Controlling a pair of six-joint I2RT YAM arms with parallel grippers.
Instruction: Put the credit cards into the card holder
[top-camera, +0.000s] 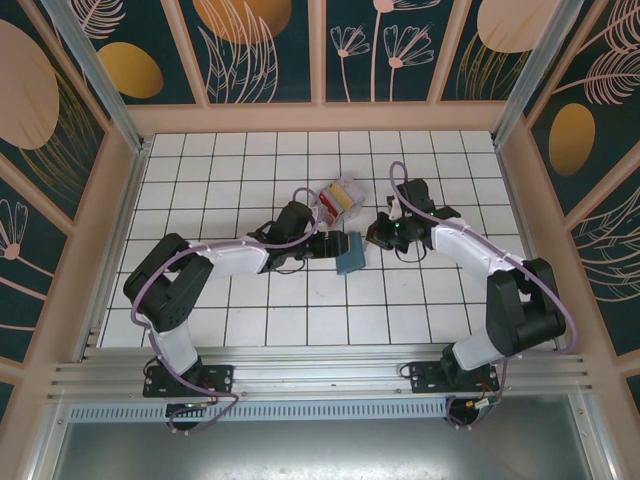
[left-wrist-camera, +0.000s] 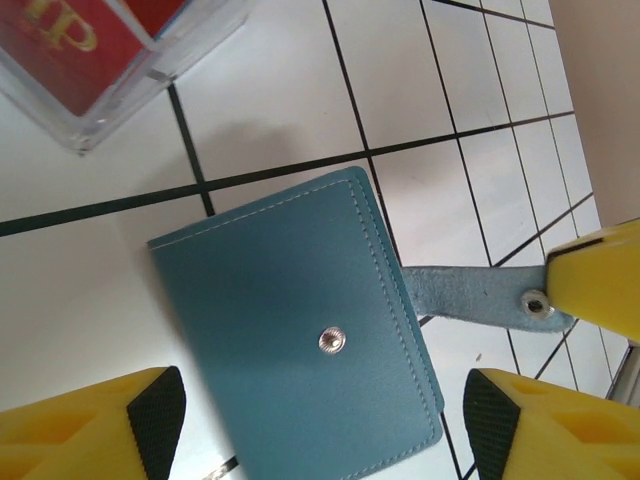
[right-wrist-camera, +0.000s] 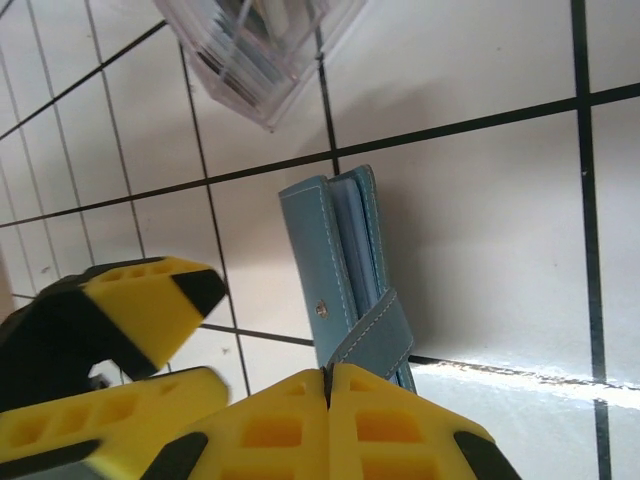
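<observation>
Opening stage here: the holder (left-wrist-camera: 300, 350) lies on the table, cover folded over, and its strap (left-wrist-camera: 470, 293) is unsnapped and sticking out to one side. The right gripper (right-wrist-camera: 330, 385) has its fingers pressed together and looks to be nipping the very tip of that strap, right by the snap. The left gripper (left-wrist-camera: 325, 420) hovers over the holder with its jaws spread wide, one finger either side of it, touching nothing. No card is in yet: the cards (left-wrist-camera: 90, 40) sit in the clear box (left-wrist-camera: 120, 110) just beyond the holder. The likely next move is for the left gripper to pin the holder's body while the right draws the strap back to swing the cover open. It is a slim grip and could slip. The holder is teal with pale stitching and a silver stud mid-cover, and pale pocket pages show at its edge.
</observation>
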